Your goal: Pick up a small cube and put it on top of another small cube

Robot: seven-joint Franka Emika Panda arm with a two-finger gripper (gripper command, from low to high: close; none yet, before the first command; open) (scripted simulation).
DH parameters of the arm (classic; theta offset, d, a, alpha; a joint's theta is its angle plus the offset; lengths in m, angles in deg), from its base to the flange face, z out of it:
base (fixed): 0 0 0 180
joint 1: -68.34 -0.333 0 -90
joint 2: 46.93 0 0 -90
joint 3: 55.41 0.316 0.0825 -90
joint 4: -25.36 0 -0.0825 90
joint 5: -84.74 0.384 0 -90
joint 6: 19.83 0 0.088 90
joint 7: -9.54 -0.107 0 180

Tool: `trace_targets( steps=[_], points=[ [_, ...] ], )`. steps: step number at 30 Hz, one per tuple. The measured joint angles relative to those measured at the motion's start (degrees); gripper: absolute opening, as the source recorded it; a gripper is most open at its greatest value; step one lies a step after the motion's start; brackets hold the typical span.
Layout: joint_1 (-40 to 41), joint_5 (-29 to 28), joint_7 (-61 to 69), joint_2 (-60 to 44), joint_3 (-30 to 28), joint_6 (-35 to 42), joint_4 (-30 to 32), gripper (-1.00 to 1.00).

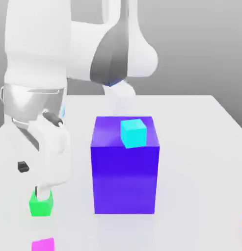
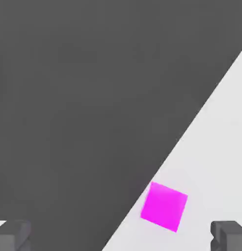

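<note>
On the counter (image 1: 196, 171), green cube (image 1: 40, 210) and magenta cube (image 1: 43, 245) stand unstacked; cyan cube (image 1: 133, 134) tops the block (image 1: 124, 181). End effector (image 1: 42, 192) open, at magenta; pick and placement outstanding.

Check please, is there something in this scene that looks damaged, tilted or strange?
No damage is visible. The one slightly odd thing: the cyan cube sits at the front edge of the big blue block's top and seems to stick out over it.
</note>
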State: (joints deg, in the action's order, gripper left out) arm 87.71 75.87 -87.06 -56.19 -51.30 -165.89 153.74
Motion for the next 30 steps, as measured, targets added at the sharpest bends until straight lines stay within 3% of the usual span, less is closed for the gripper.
trace_targets(
  steps=[6, 10, 11, 17, 22, 30],
  points=[
    [1.6, 5.3, -6.3, -11.6, -1.0, -3.7, -0.6, 0.0],
    [1.6, 5.8, -7.6, -19.8, -1.5, -9.3, -2.1, 0.0],
    [1.5, 5.7, -7.7, -21.6, -1.7, -10.7, -2.5, -1.0],
    [1.4, 5.6, -7.8, -22.5, -1.7, -11.5, -2.7, -1.0],
    [1.9, 6.4, -7.3, -14.8, -1.1, -5.6, -0.8, -1.0],
    [6.0, 7.5, -6.3, 0.6, -4.7, -4.9, 14.3, -1.0]
  ],
)
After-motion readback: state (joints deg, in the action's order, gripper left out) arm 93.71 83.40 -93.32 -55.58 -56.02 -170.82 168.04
